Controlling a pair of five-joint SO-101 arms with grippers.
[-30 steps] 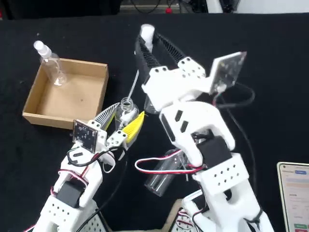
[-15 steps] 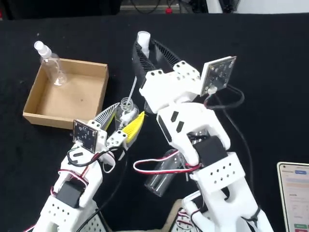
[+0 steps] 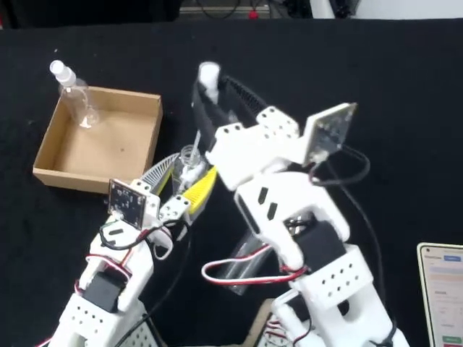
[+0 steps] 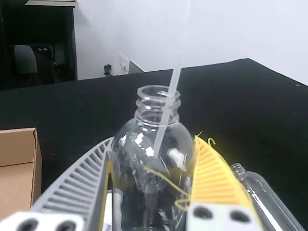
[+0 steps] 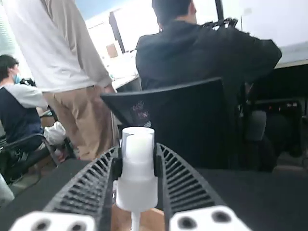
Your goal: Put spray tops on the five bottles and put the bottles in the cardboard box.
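High view: the right gripper (image 3: 210,81), pinching the spray top (image 3: 208,71), has slid toward the left gripper (image 3: 192,166), which clamps the bottle (image 3: 189,156) upright between its fingers, so insertion looks under way. The left wrist view settles what that angle leaves unclear: the tube (image 4: 168,96) hanging below the right gripper already passes through the neck.

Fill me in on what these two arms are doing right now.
The left gripper holds a clear bottle upright, uncapped. The right gripper holds a white spray top above it, with the dip tube down inside the bottle's neck and the top not yet seated. One capped bottle stands in a corner of the cardboard box. A spare bottle without a top lies on the table.
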